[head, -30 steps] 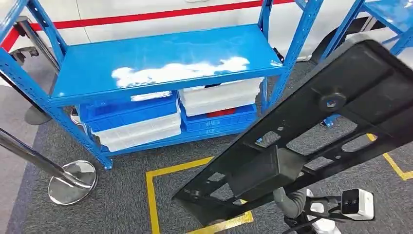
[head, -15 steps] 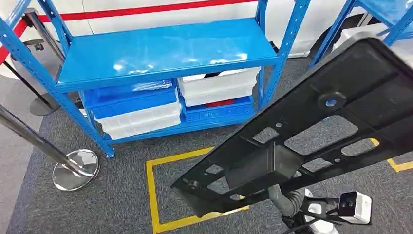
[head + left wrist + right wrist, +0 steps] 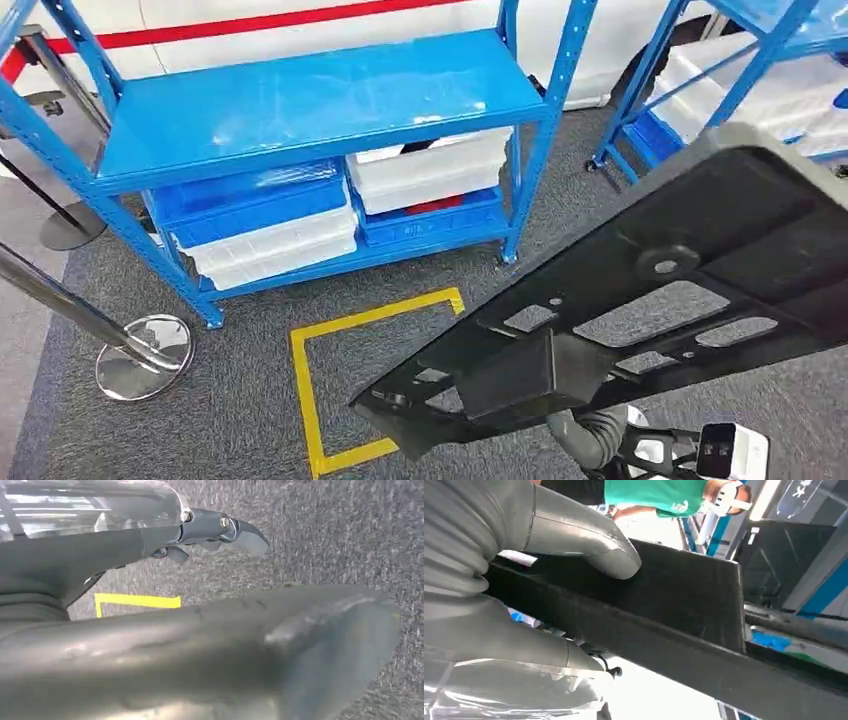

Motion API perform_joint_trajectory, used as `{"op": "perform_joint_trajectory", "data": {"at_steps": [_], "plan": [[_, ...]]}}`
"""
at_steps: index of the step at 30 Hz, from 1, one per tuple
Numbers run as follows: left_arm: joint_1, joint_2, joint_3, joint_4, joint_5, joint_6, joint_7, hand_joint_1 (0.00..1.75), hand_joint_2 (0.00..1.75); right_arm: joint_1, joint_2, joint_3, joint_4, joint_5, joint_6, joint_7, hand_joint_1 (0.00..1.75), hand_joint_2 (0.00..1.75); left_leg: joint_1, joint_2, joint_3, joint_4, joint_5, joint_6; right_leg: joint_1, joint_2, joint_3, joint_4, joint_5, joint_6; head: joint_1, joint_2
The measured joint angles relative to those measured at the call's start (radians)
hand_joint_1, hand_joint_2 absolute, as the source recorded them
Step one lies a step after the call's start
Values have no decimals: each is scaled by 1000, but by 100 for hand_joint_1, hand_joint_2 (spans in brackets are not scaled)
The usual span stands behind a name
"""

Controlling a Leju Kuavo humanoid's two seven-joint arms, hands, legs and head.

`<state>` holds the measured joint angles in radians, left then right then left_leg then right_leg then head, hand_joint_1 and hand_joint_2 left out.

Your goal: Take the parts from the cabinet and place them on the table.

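A large flat black part (image 3: 700,220) with cut-outs and a raised box stretches across the lower right of the head view, tilted above the carpet. My right hand (image 3: 588,432) holds it from underneath. In the right wrist view the grey thumb lies over the edge of the black part (image 3: 684,595) and the right hand (image 3: 484,610) grips that edge. My left hand (image 3: 125,580) hangs over the grey carpet with its fingers (image 3: 220,527) stretched out and nothing in them. The blue cabinet (image 3: 300,100) stands ahead, its top shelf bare.
White and blue bins (image 3: 270,235) fill the cabinet's lower shelf. A second blue rack (image 3: 760,60) with bins stands at the right. A chrome stanchion (image 3: 140,355) is at the left, yellow floor tape (image 3: 310,390) in front. A person in a green shirt (image 3: 654,492) stands near.
The whole picture has shifted: the cabinet now sits further left and the second rack has come further into view at the right. The black part stays in my right hand.
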<state>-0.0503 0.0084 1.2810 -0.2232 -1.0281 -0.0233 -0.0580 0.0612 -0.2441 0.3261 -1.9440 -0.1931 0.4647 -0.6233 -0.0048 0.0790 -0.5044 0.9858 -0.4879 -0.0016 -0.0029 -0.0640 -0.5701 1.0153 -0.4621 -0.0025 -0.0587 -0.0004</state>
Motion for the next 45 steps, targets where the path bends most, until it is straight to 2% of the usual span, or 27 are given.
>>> {"op": "perform_joint_trajectory", "data": {"at_steps": [2,3,5,7,9,11,12,13,17,18,19,21,23,24,25,27,28,29,32,33,35,37,39,41,43,44,45], "plan": [[-4,3,3,0,0,-1,-2,0,0,0,0,0,-6,16,-16,0,171,175,1,20,4,1,-4,-12,-1,22,-3,-5,5,-14,0,0],[-6,6,6,0,0,-2,-2,0,0,0,0,0,-11,23,-22,0,171,175,7,-2,-1,15,-20,-18,-6,29,-1,-9,9,-21,0,0],[-6,7,11,0,0,-3,-2,0,0,-7,3,0,-17,32,-35,1,171,175,11,-55,-58,140,-97,-25,-6,47,-5,-9,11,-30,0,0],[-3,8,15,0,0,-3,-3,0,0,-6,7,2,-20,38,-45,2,171,175,11,-69,-137,306,-160,-29,-3,70,-8,-8,12,-32,0,0],[-2,8,16,0,9,-3,-15,0,0,-5,7,2,-25,45,-56,4,171,175,11,-69,-148,316,-130,-26,-2,93,-6,-8,13,-32,0,0],[-4,8,19,0,13,1,-26,0,0,-5,7,2,-31,36,-63,4,171,175,12,-78,-85,166,-34,-19,-2,115,-1,-5,12,-30,0,0],[-3,8,21,0,13,6,-31,0,0,-5,6,2,-33,26,-63,3,171,175,12,-103,-45,72,15,-13,-2,127,0,-3,11,-28,0,0],[-4,9,23,0,13,8,-35,0,0,-5,5,0,-33,19,-63,2,171,175,13,-147,-29,35,9,-7,1,135,-4,-1,11,-24,0,0],[-9,9,27,0,13,14,-39,0,0,10,-7,-3,-40,7,-59,1,171,175,9,-120,-27,15,10,5,-6,173,-21,-5,25,6,0,0],[-11,5,28,0,12,13,-39,0,0,13,-11,-4,-46,7,-59,1,171,175,21,-109,-24,1,19,16,-4,164,-23,0,20,11,0,0],[-11,5,29,0,10,13,-39,0,0,14,-12,-4,-52,8,-59,1,171,175,19,-98,-22,-3,22,22,2,122,-32,22,-1,13,0,0],[-7,5,29,0,-1,26,-36,0,0,14,-12,-3,-63,12,-61,5,171,175,16,-76,-24,-4,23,29,-4,80,-99,164,-81,19,0,0],[-1,5,29,0,-10,42,-34,0,0,15,-12,1,-65,8,-63,9,171,175,14,-53,-26,-2,23,29,-8,73,-163,298,-126,26,0,0],[-2,5,29,0,-10,47,-34,0,0,15,-12,2,-65,4,-62,10,171,175,13,-42,-26,-2,22,28,-11,71,-167,306,-117,28,0,0],[-3,5,29,0,-11,56,-34,0,0,15,-12,3,-64,-1,-60,10,171,175,13,-32,-26,-1,21,28,-12,67,-145,266,-85,28,0,0],[-5,4,29,0,-12,69,-42,0,0,14,-12,6,-63,-8,-56,11,171,175,13,-16,-22,1,16,24,-11,45,-53,96,-5,23,0,0],[-4,2,29,0,-8,73,-51,0,0,12,-12,10,-61,-8,-52,11,171,175,11,-9,-19,3,13,19,-4,-9,-3,7,12,14,0,0],[-4,-1,30,0,-6,77,-57,0,0,8,-12,13,-59,-8,-48,11,171,175,3,-1,-20,7,9,12,7,-15,0,-7,5,6,0,0],[-8,-7,34,0,0,90,-86,0,0,8,-6,36,-48,-5,-34,11,171,175,5,26,-16,2,9,-2,9,19,-10,-6,9,-6,0,0],[-11,-9,34,0,0,91,-95,0,0,5,-3,48,-44,-5,-23,11,171,175,1,32,-13,4,4,-9,0,30,-7,-16,16,-15,0,0],[-12,-14,37,0,0,91,-109,0,0,-9,6,69,-38,-4,-13,11,171,175,12,-50,-42,78,-52,-20,-5,46,-7,-21,22,-28,0,0],[-7,-16,38,0,-8,90,-114,0,0,-22,18,87,-33,-4,-2,11,171,175,14,-69,-114,239,-131,-28,-4,69,-11,-20,25,-32,0,0],[-5,-17,38,0,-8,89,-124,0,0,-31,26,103,-29,-8,10,13,171,175,16,-70,-161,332,-148,-33,-3,94,-12,-18,26,-32,0,0],[-6,-17,38,0,-8,89,-132,0,0,-48,35,117,-29,-13,16,16,171,175,19,-71,-119,236,-75,-33,-4,118,-11,-14,26,-31,0,0],[-7,-13,38,0,-5,77,-138,0,0,-65,44,127,-30,-27,20,26,171,175,26,-112,-37,57,13,-32,-5,141,-10,-6,23,-24,0,0],[-8,-11,39,0,1,67,-143,0,0,-75,47,133,-30,-40,27,32,171,175,28,-168,-22,22,-4,-26,-1,152,-17,0,23,-16,0,0],[-8,-9,40,-1,3,68,-146,0,0,-84,47,137,-30,-54,32,35,171,175,27,-159,-26,19,1,-19,-2,163,-24,4,26,-9,0,0]]}}
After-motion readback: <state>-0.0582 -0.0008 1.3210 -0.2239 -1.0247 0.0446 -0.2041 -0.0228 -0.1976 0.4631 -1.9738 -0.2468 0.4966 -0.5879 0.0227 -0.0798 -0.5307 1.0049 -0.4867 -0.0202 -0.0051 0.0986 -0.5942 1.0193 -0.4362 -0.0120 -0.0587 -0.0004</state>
